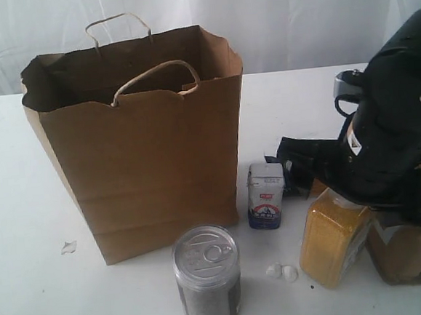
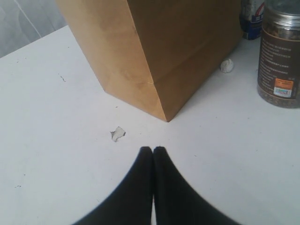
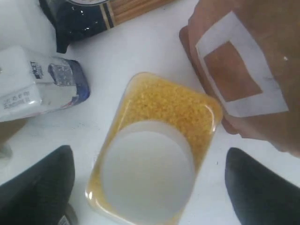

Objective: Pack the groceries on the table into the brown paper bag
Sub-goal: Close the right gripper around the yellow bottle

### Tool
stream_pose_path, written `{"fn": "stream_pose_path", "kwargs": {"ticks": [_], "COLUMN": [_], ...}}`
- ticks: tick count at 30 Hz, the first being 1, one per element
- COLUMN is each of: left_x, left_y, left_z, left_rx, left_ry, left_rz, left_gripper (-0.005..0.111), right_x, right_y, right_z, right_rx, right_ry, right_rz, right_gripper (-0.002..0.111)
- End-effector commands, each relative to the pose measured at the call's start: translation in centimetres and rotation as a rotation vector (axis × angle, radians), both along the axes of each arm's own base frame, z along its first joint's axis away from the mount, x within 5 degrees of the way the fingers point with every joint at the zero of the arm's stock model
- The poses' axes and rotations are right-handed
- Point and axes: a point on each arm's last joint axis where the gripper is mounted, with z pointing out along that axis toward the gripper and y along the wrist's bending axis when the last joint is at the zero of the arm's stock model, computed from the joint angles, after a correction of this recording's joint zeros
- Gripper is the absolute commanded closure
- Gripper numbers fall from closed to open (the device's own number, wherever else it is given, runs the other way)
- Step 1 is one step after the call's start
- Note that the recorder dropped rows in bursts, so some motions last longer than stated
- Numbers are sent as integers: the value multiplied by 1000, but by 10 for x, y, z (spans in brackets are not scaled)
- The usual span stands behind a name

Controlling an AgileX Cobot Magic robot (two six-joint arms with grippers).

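My left gripper point(image 2: 153, 151) has its fingers pressed together on nothing, well above the table point(image 2: 56, 140), facing a bottom corner of the brown paper bag point(image 1: 153, 169), with a white scrap point(image 2: 117, 134) just beside. The bag stands upright and open. In front of it stands the pull-tab can point(image 1: 207, 278), then the small white-blue carton point(image 1: 265, 195) by the bag's right side. My right arm point(image 1: 397, 113) bends down from the right; its gripper point(image 3: 149, 157) points straight down, fingers wide apart on either side of the yellow-grain bottle's point(image 1: 333, 235) white cap, gaps visible on both sides. The brown pouch point(image 1: 407, 251) stands against the bottle's right side.
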Motion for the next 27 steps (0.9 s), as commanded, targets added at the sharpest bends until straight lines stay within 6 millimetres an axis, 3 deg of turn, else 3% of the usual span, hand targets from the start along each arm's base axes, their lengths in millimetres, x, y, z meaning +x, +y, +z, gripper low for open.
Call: {"fn": "stream_pose_path", "kwargs": {"ticks": [1,11,14,19,23,27], "left_x": [0,0,0,0,0,0], "left_y": [0,0,0,0,0,0], "left_z": [-1,-1,-1,-1,-1,-1], "left_rx": [-3,-3,-3,-3,-3,-3], "left_ry": [4,4,4,4,4,4], "left_rz": [0,0,0,0,0,0], "left_gripper": [106,106,106,106,106,106], "right_x": [7,18,21,21,20,18], "right_y": [4,8,5,5,6,7], "right_z": [-12,-30,-30,-30,-30,-28], "right_rx": [-17,-102,-153,-198,-228,-258], "right_ry": [6,17,-3,6,18,33], "right_rz": [7,70,130,251,360,506], "right_gripper": [28,30,43,77,89,93]}}
